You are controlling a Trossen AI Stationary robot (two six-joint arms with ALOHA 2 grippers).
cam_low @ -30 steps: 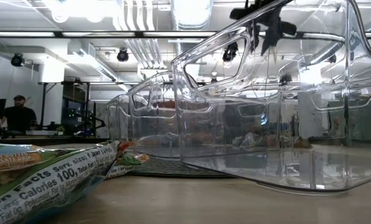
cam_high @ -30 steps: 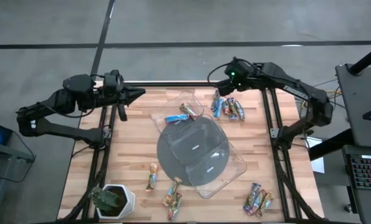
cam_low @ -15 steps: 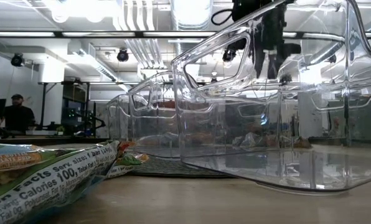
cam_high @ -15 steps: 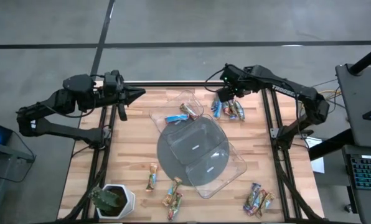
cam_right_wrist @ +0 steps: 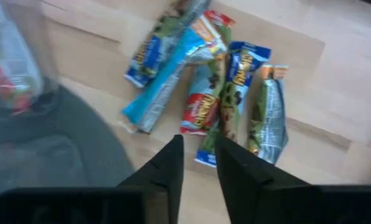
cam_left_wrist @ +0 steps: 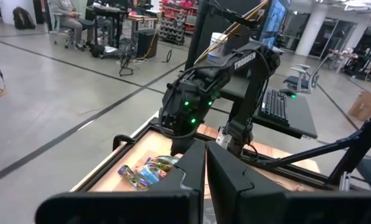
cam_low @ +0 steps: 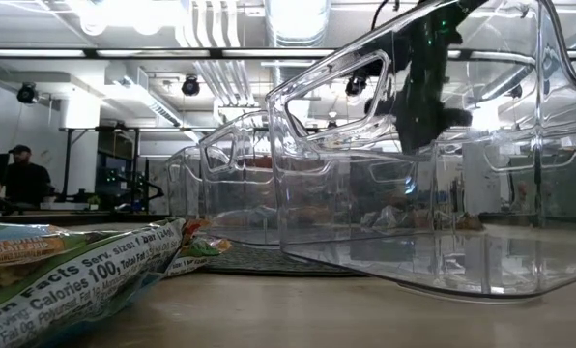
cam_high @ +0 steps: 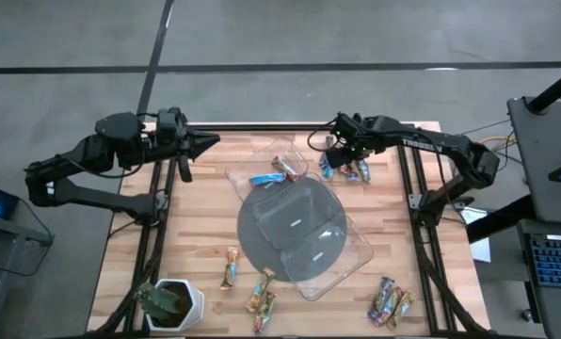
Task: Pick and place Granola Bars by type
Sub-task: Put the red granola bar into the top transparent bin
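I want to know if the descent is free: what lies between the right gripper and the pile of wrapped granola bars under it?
Nothing. In the right wrist view, the right gripper hangs directly over the pile of blue and green wrapped granola bars, with only air between them.

You are working in a robotics lab set inside a large, open industrial hall. The wooden desk (cam_high: 205, 235) sits in a black metal frame (cam_high: 158, 235) on a bare grey concrete floor (cam_high: 280, 38) marked with long painted lines. Look across from the low view and you see exposed ceiling ducts (cam_low: 211, 39), strip lights and hanging spotlights (cam_low: 27, 93). The left wrist view shows more workstations (one with a keyboard (cam_left_wrist: 274, 106) and a monitor (cam_left_wrist: 274, 18)), red storage racks (cam_left_wrist: 192, 12), rolling chairs and a seated person (cam_left_wrist: 64, 9) far off.
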